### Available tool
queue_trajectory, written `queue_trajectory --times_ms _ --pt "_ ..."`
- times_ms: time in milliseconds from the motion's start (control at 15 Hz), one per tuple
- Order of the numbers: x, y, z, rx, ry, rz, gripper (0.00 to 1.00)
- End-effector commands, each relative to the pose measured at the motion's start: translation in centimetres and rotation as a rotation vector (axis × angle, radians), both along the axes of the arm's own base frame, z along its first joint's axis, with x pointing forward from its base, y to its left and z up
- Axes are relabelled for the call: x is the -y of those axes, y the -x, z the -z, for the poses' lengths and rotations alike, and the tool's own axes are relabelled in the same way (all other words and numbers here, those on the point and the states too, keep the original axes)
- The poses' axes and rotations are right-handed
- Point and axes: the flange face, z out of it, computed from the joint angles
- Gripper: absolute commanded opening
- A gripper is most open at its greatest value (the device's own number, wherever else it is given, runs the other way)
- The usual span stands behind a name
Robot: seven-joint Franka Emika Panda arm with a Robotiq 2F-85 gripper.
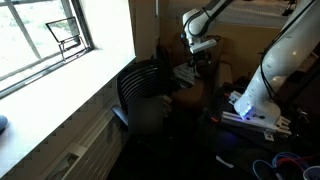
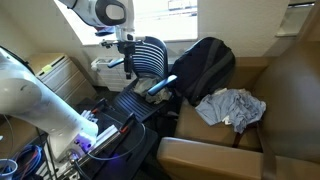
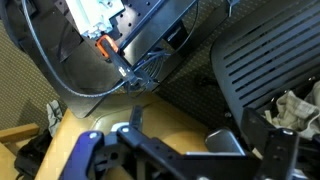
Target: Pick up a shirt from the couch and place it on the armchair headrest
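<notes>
The couch [image 2: 290, 90] bears the shirt [image 2: 232, 107] in an exterior view — wrist view shows the hand [image 3: 210, 125] released.

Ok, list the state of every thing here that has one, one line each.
shirt: crumpled on the couch seat, not held.
gripper: open, empty, near the chair's back.
armchair: upright, nothing draped over its top.
backpack: upright, leaning against the couch's far armrest.

shirt [image 2: 232, 107] light blue | couch [image 2: 295, 90] brown | armchair [image 2: 150, 55] black, slatted | backpack [image 2: 205, 62] black | arm [image 2: 30, 95] white
</notes>
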Motion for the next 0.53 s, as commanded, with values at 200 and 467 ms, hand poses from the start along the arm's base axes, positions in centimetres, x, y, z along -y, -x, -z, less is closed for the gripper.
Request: queue_trajectory --times_ms 200,467 --pt "15.1 8.3 3.8 0.037 0.082 0.375 1.00" --pt "18.6 11.2 4.7 -0.020 0.053 0.466 1.00"
